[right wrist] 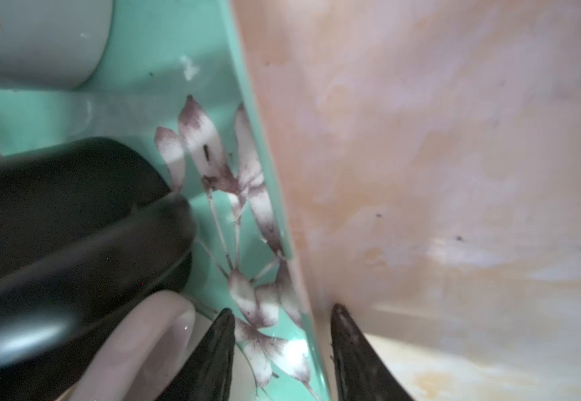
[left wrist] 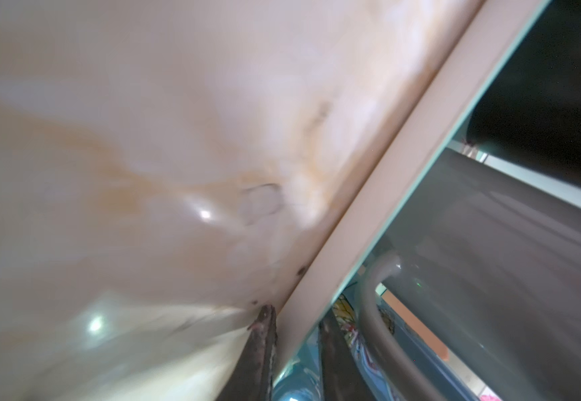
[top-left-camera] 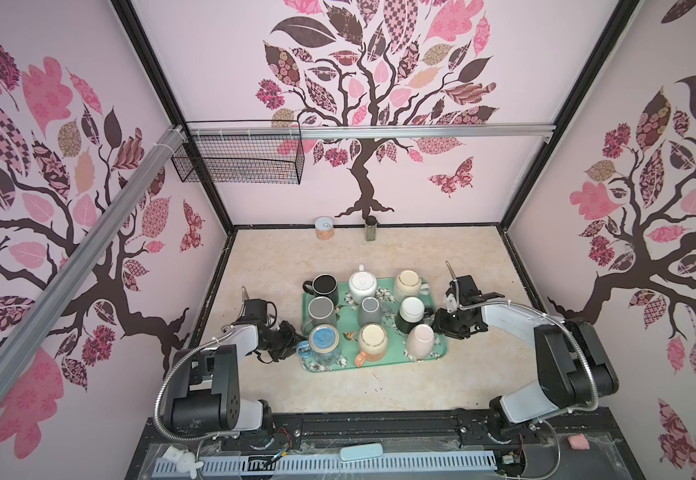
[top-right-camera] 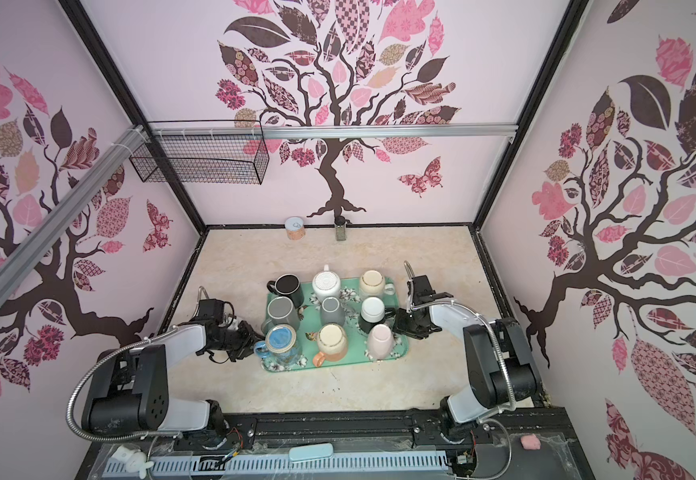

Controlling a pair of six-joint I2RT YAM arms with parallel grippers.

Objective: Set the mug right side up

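Walls: your three pale pink panels carried brown trees and pink leaves.
Rail: a silver bar crossed your back wall.
Basket: a black wire basket hung from it, left.
Surface: you had a cream marbled tabletop.

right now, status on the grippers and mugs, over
Left fingers pinch tray's left rim. Right fingers open, straddling right rim. No mugs held. Pink mug crowds right fingers.

Blurred tabletop; left claw partly off-frame.
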